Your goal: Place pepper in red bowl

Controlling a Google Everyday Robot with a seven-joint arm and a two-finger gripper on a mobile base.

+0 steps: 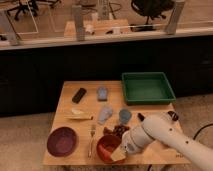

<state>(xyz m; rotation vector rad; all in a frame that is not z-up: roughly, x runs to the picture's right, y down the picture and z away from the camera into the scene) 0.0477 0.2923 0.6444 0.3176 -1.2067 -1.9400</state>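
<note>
Gripper point(119, 155) over red bowl point(106, 147) rim; jaw state unclear; pepper unseen, placement unconfirmed.

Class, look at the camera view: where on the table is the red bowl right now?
The red bowl sits at the table's front edge, right of the maroon bowl and fork, with the gripper over its right rim.

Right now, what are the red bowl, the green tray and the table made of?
The red bowl, under the gripper, looks like glossy plastic or glazed ceramic, because its inside shines. The green tray looks like matte plastic: even colour, molded rim. The table looks like pale wood with a smooth finish.
</note>
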